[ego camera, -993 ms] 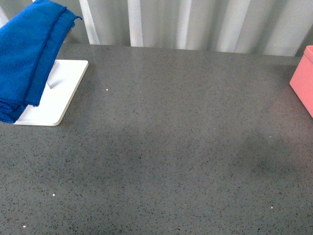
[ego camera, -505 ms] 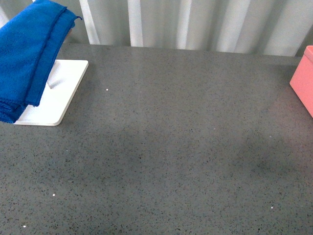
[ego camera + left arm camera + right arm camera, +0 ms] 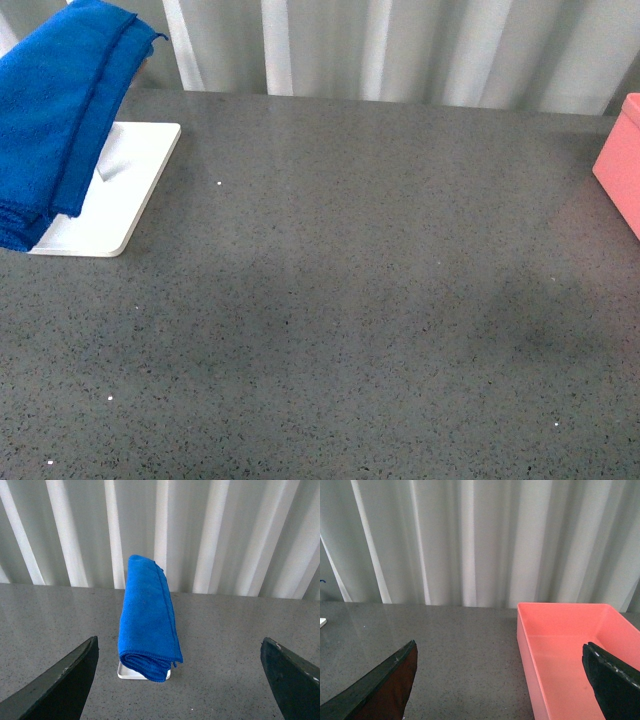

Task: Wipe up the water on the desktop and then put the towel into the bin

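One white tray [image 3: 135,165] sits under the towel [image 3: 50,130], bin [image 3: 620,165] well apart.

front view: losing the towel [image 3: 50,130] past the left and top edges, getting only a corner of the bin [image 3: 620,165] at the right edge. left wrist: can't see most of the white tray [image 3: 121,672] under the towel (just a sliver showing). can't tell wet from shadow on the desktop [image 3: 350,330]. getting only finger ends of left gripper [image 3: 178,641] and right gripper [image 3: 500,647], rest cropped.

Dark grey speckled desktop [image 3: 340,300] with white tray [image 3: 135,175] far left, pink bin [image 3: 620,165] far right.
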You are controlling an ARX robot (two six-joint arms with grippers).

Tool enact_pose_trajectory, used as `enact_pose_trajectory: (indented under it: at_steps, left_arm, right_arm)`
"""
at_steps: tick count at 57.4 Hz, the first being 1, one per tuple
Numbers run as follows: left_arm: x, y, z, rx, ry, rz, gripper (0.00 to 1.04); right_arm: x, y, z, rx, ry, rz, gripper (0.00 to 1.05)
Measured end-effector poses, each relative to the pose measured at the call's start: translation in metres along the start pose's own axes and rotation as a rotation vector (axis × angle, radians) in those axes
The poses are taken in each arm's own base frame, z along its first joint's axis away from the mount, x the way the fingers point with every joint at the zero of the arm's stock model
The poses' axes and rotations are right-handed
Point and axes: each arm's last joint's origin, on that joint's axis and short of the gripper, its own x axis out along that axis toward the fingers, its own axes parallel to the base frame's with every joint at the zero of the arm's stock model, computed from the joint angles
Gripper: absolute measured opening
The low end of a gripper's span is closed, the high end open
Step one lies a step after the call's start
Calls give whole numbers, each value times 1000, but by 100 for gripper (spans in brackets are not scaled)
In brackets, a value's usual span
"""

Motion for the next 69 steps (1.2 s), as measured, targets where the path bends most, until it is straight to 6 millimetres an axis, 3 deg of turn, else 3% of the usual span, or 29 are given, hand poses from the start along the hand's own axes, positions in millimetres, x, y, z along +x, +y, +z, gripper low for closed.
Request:
enact_pose_trajectory:
  at_steps: [10, 19, 25, 30, 42, 48, 51, 59, 69]
  left_arm:
    - [7, -1, -3, -6, 273, 69, 98]
    - [41, -7, 41, 31, 126, 18, 98]
    - [91, -15, 75, 56, 80, -76, 98]
    - [135, -23, 86, 84, 139, -112, 98]
    - [261, -52, 87, 219, 384, -166, 98]
    - [302, -58, 82, 261, 460, -133, 98]
    - [333, -57, 80, 281, 486, -77, 98]
    - [375, -31, 77, 266, 532, 78, 98]
    - [391, -5, 66, 257, 561, 180, 98]
  right_arm:
    - [0, 0, 0, 0, 0, 0, 98]
    - [0, 0, 0, 0, 0, 0, 98]
    - [0, 0, 0, 0, 0, 0, 98]
    - [0, 0, 0, 0, 0, 0, 98]
    - [0, 0, 0, 0, 0, 0, 98]
    - [0, 0, 0, 0, 0, 0, 98]
    - [0, 0, 0, 0, 0, 0, 98]
    - [0, 0, 0, 0, 0, 0, 98]
    - [0, 0, 0, 0, 0, 0, 98]
